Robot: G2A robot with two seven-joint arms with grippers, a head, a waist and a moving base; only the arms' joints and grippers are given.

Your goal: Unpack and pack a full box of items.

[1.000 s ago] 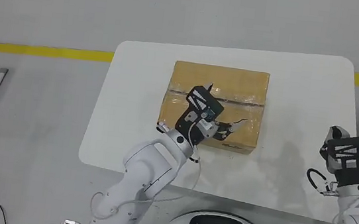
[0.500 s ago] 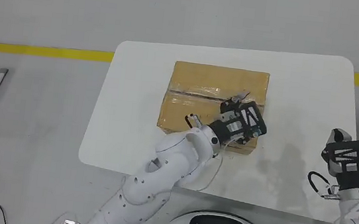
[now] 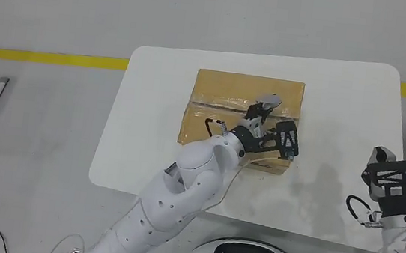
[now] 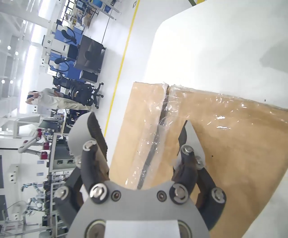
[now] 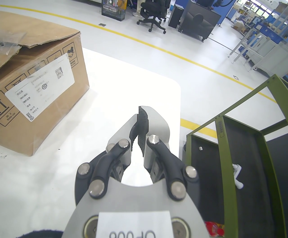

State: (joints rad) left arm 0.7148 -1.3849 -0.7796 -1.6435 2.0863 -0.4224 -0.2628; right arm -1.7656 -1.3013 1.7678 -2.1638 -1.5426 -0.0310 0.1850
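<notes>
left claw point(image 4: 139, 126) spread over box point(image 4: 225, 139), tape point(image 4: 157, 135) apparently torn; right claw point(image 5: 140, 126) clenched empty beside green cart point(image 5: 245, 126)

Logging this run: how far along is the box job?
Done: tape on the top seam of the box looks torn, and one flap sits slightly raised. In hand: the left gripper, open, is over that seam near the box's end; the right gripper is shut above the table, holding nothing. Left: flaps unopened, no items out, so all unpacking and repacking remain.
</notes>
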